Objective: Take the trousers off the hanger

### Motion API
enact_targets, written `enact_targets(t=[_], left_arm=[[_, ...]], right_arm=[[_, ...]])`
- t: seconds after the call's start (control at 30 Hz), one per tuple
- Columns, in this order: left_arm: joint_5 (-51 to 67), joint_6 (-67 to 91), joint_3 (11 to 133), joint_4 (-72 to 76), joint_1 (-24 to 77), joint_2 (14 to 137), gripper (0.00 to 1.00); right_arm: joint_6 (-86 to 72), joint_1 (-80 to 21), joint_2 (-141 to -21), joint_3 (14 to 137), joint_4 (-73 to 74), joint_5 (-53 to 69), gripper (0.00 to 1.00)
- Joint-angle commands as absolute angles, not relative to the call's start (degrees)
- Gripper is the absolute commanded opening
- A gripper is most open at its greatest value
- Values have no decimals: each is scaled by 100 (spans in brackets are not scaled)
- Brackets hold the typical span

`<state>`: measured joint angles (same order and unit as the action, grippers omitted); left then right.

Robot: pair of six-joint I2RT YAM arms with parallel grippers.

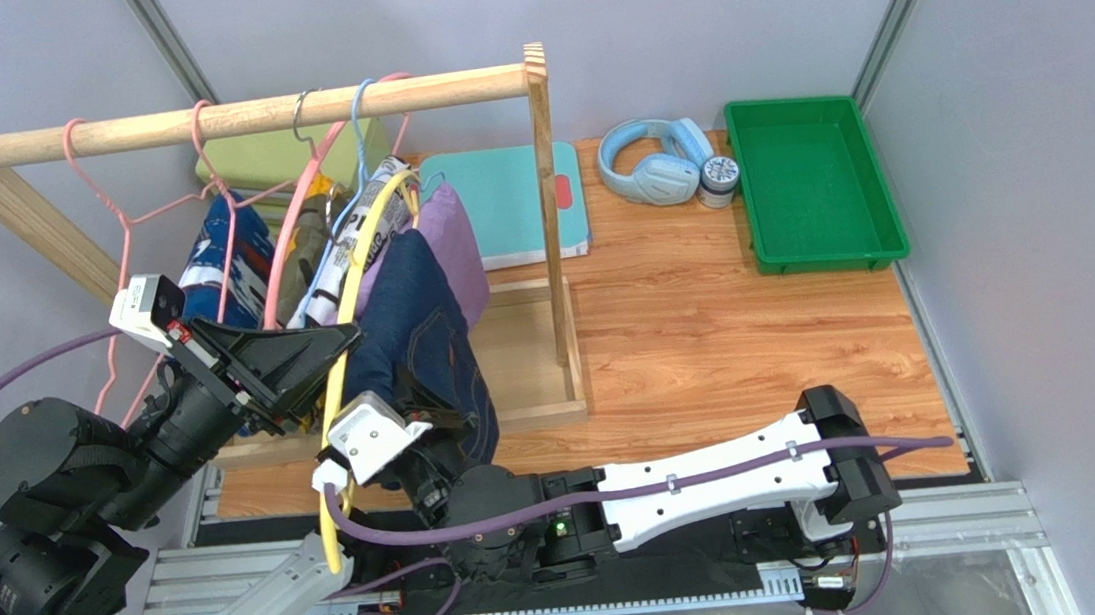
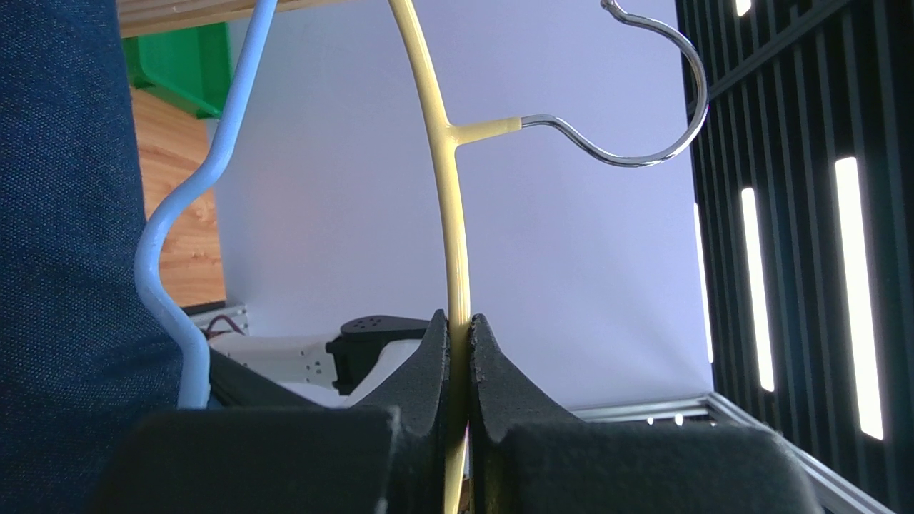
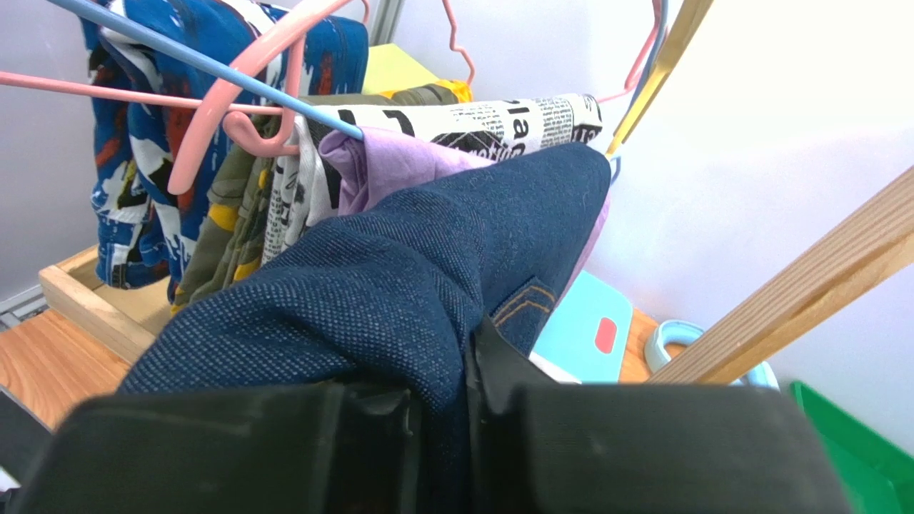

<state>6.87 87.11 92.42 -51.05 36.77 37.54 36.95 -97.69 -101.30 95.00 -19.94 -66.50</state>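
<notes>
Grey booth walls enclose a wooden table (image 1: 691,324) with a wooden clothes rack (image 1: 249,118) standing on it. Just in front of the rack, the left gripper (image 2: 459,359) pinches the thin yellow hanger (image 2: 455,236). The dark blue denim trousers (image 3: 429,268) hang below the rack's rail, and the right gripper (image 3: 445,396) is clamped on a fold of them.

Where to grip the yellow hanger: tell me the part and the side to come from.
Grip the yellow hanger on its thin bare rim below the hook, coming from the left, away from the trousers draped on its other side. The rim is slim enough to pinch across; the left gripper is shut there.
</notes>
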Motion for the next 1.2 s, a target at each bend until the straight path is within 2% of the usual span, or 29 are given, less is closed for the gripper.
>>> enact_targets(t=[0.0, 0.13, 0.27, 0.57, 0.9, 1.17], left_arm=[[677, 8851, 9448, -5238, 3691, 3586, 0], [458, 8667, 9588, -5475, 3691, 3577, 0], [106, 8298, 10097, -6054, 3691, 3682, 0], [17, 7673, 10398, -6258, 3691, 3929, 0], [175, 7664, 10037, -6021, 3691, 3920, 0], [150, 7805, 9624, -5906, 3691, 3736, 0]], right_arm=[[4271, -9694, -10125, 9800, -2795, -6926, 2], [4289, -9703, -10011, 9896, -2436, -6952, 0], [4053, -9694, -9713, 9932, -1323, -6795, 0], [2340, -9659, -8940, 9827, 640, -6021, 0], [1512, -9589, -8780, 10019, 826, -5924, 0], [1582, -9563, -8938, 10590, 387, -5889, 0]])
